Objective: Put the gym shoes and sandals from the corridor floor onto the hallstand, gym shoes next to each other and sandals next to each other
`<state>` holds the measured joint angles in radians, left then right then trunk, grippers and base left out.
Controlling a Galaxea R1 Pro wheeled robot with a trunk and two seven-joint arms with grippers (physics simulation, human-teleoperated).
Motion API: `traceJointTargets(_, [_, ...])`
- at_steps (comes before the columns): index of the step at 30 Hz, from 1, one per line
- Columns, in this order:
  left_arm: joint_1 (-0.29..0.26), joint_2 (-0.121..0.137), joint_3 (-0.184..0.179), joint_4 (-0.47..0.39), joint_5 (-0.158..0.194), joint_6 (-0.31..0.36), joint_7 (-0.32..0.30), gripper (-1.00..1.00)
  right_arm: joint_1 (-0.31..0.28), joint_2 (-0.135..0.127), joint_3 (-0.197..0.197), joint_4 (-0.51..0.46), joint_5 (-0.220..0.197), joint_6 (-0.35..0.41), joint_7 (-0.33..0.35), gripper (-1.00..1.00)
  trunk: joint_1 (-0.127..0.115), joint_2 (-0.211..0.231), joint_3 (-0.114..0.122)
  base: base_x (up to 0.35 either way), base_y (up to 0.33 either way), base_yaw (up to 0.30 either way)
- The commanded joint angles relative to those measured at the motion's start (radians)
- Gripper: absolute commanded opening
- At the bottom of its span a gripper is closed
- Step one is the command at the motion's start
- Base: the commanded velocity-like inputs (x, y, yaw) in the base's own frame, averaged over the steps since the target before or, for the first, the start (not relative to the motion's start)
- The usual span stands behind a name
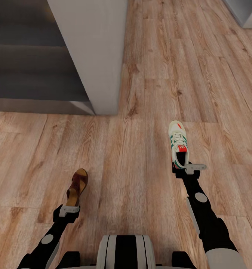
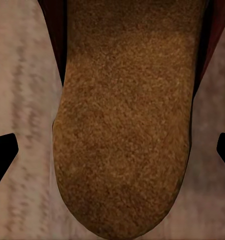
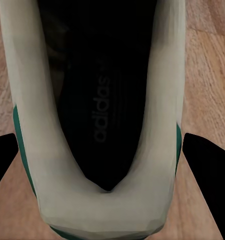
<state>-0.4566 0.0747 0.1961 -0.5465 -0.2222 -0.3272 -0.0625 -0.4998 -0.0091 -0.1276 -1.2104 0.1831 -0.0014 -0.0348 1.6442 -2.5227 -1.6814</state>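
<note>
Left end effector (image 1: 70,210) is open around sandal (image 1: 77,186) heel at 7 o'clock, right end effector (image 1: 190,168) grips sneaker (image 1: 178,144) heel at 4 o'clock; both likely light, semi-stiff, heel holds should be adequate.

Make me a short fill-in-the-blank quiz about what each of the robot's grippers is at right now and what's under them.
1. The left gripper is at the heel of a dark reddish-brown strappy ____.
2. The white low-top gym shoe at the right gripper has side stripes coloured ____.
3. Printed on the black insole of that shoe is the word ____.
4. Below both arms lies a light brown floor of ____ planks.

Missing words: sandal; green; adidas; wood-grain
</note>
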Motion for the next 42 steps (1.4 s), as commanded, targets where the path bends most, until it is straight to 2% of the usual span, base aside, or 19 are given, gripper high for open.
traceJointTargets(1, [-0.001,-0.001,0.008,0.000,-0.009,-0.004,-0.007,1.00,0.000,0.000,0.000,0.000,0.010,0.000,-0.004,-1.00,0.000,0.000,0.000,0.009,0.000,0.000])
traceJointTargets(27, [-0.002,-0.001,0.008,0.012,-0.010,0.000,-0.007,1.00,0.000,0.000,0.000,0.000,0.010,0.000,-0.004,-1.00,0.000,0.000,0.000,0.001,0.000,0.000])
traceJointTargets(28, [-0.002,-0.001,0.008,0.012,-0.010,0.000,-0.007,-1.00,0.000,0.000,0.000,0.000,0.010,0.000,-0.004,-1.00,0.000,0.000,0.000,0.000,0.000,0.000])
traceJointTargets(42, [0.002,-0.001,0.008,0.004,-0.008,-0.005,-0.007,-1.00,0.000,0.000,0.000,0.000,0.010,0.000,-0.004,-1.00,0.000,0.000,0.000,0.000,0.000,0.000])
